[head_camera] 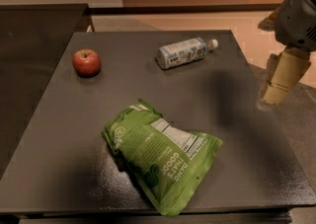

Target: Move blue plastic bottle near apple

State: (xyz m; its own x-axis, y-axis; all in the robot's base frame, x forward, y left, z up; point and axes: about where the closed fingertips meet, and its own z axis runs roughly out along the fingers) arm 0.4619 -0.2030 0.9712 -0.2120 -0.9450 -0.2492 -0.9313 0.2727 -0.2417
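Observation:
The blue plastic bottle lies on its side at the back middle of the dark table, its white cap pointing right. The red apple sits at the back left, well apart from the bottle. My gripper hangs at the right edge of the view, above the table's right side, to the right of and below the bottle. It touches nothing and holds nothing that I can see.
A green snack bag lies in the front middle of the table. A second dark surface adjoins on the left. Tan floor runs behind the table.

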